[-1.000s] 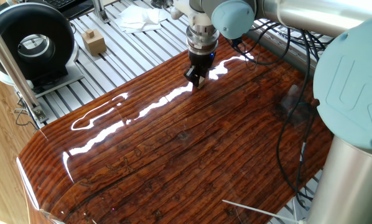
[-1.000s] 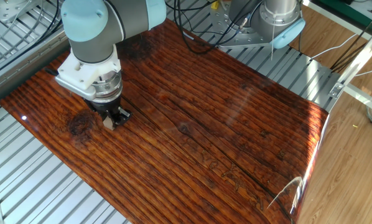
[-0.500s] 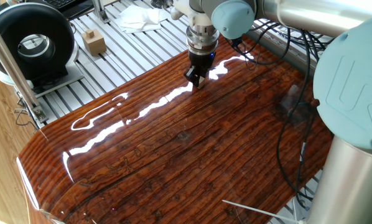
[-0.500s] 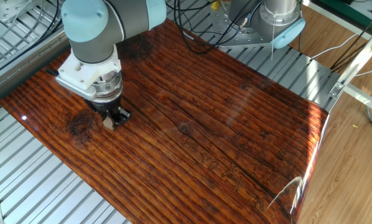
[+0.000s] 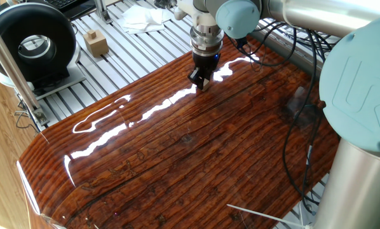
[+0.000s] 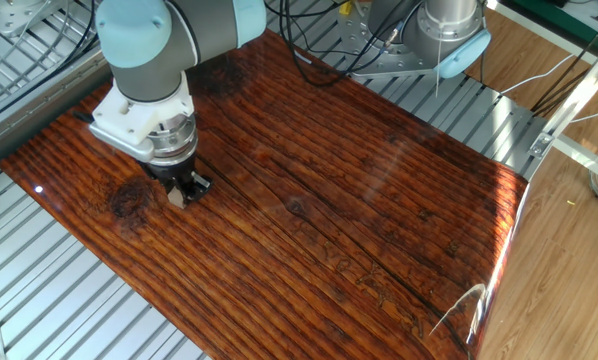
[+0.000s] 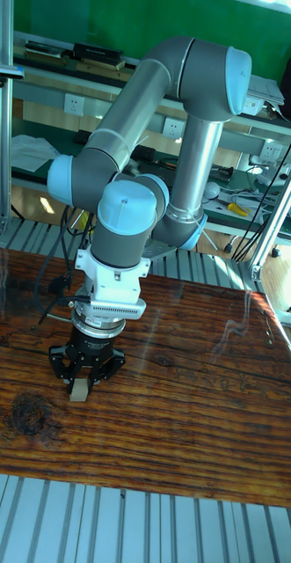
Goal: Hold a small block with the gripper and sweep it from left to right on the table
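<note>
- Already the small block (image 7: 76, 392) is caught between the jaws, its lower face on or just above the counter (image 6: 379, 230); which of the two cannot be told.
- The jaws (image 6: 179, 193) are nearly closed, pinching the pale cube at their tips, and they point straight down from the silver wrist.
- So the grasp looks done, by this judgement; the sweep itself seems barely begun, if at all.
- In the tall fixed view the block sits near the left end of the counter, beside a dark knot in the grain (image 7: 31, 413), with a long stretch of striped board open to its right.
- What is left, then, is nearly the whole drag across to the right side.
- Off the counter, on the ribbed metal frame, a larger tan block (image 5: 96, 42) stands well apart and plays no part here.
</note>
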### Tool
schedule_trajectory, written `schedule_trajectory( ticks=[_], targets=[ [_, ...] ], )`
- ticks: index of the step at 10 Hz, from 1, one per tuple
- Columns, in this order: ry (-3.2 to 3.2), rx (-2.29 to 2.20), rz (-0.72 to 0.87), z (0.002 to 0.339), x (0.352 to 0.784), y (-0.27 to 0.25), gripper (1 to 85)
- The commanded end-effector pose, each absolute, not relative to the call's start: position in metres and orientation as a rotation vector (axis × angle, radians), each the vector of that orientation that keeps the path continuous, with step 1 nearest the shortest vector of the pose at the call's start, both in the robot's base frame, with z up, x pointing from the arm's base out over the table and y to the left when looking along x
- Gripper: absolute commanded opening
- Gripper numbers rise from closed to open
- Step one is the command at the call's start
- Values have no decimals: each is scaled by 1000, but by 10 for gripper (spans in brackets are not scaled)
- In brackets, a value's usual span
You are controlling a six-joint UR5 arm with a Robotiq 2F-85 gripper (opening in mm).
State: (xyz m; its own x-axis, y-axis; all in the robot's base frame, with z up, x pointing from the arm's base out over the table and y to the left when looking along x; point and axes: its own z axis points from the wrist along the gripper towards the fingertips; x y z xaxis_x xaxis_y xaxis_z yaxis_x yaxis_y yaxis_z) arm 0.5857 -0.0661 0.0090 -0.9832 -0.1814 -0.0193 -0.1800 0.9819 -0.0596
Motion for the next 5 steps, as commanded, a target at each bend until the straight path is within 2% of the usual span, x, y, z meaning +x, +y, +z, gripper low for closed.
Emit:
schedule_trajectory(
  ticks=[1,5],
  targets=[
    [3102,-272,-60,9,586,-63,10],
    [3103,-270,-53,10,586,-61,10]
  ],
)
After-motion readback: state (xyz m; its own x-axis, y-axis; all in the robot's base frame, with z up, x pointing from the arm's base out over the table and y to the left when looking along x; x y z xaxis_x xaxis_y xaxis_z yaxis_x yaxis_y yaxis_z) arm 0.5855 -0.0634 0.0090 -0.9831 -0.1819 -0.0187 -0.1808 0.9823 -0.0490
